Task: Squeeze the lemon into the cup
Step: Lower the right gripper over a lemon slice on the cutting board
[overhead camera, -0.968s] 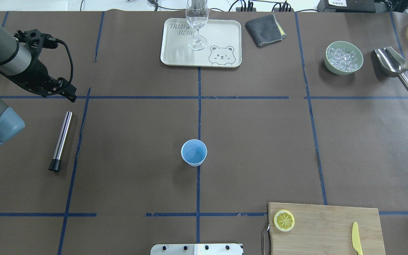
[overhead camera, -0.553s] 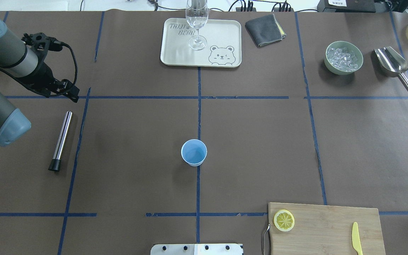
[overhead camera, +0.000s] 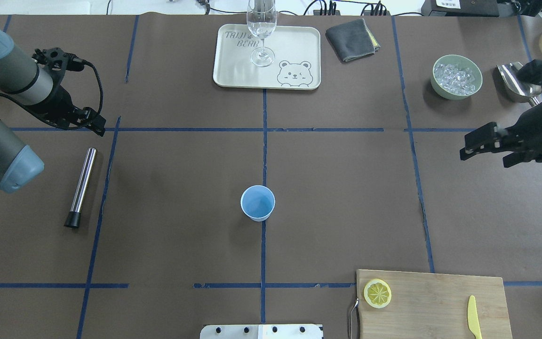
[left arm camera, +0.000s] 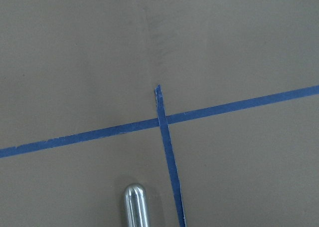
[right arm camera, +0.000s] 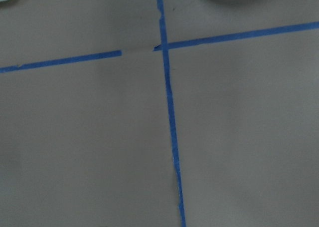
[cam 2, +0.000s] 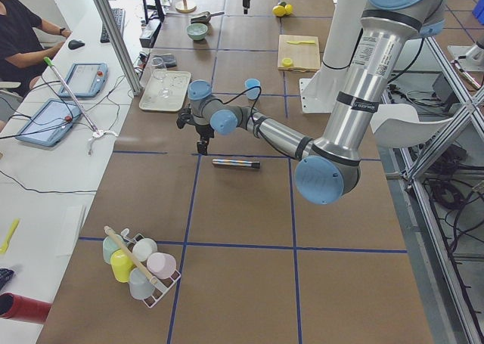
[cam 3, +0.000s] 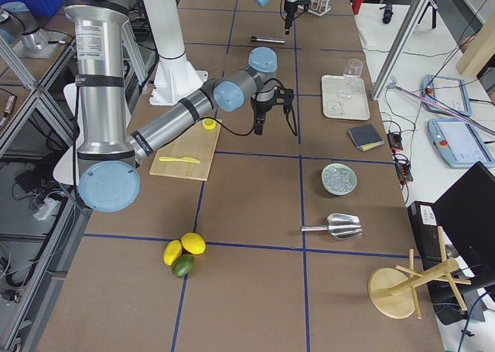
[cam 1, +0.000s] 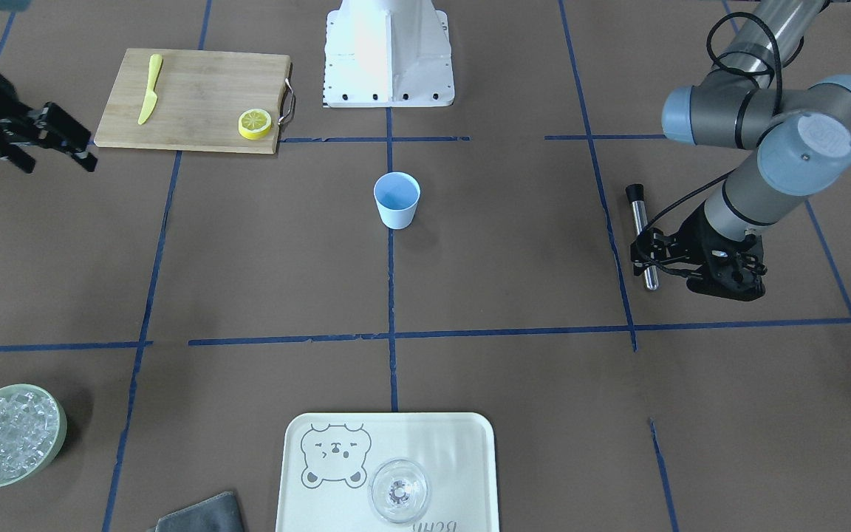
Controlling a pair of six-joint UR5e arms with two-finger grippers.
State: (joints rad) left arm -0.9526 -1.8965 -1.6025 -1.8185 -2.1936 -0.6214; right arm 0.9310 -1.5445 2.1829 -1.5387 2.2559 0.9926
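The lemon (overhead camera: 377,293) is a thick yellow-rimmed cut piece that lies flat on the left end of the wooden cutting board (overhead camera: 435,294), at the near right; it also shows as the lemon (cam 1: 255,123). The light-blue cup (overhead camera: 258,202) stands upright at the table's centre on a tape line, seen from across as the cup (cam 1: 397,199). My right gripper (overhead camera: 487,153) hangs open and empty at the right edge, well beyond the board. My left gripper (overhead camera: 79,126) points down at the far left, open, with nothing in it, just past a steel rod.
A steel rod (overhead camera: 81,187) with a black cap lies at the left. At the back stand a cream tray (overhead camera: 294,47) with a stemmed glass (overhead camera: 262,28), a grey cloth (overhead camera: 352,40), a green bowl of ice (overhead camera: 456,76) and a metal scoop (overhead camera: 518,82). A yellow knife (overhead camera: 473,318) lies on the board.
My right arm has come in from the right edge and moved left over the table. The left arm has come down slightly. Cup and lemon have not moved.
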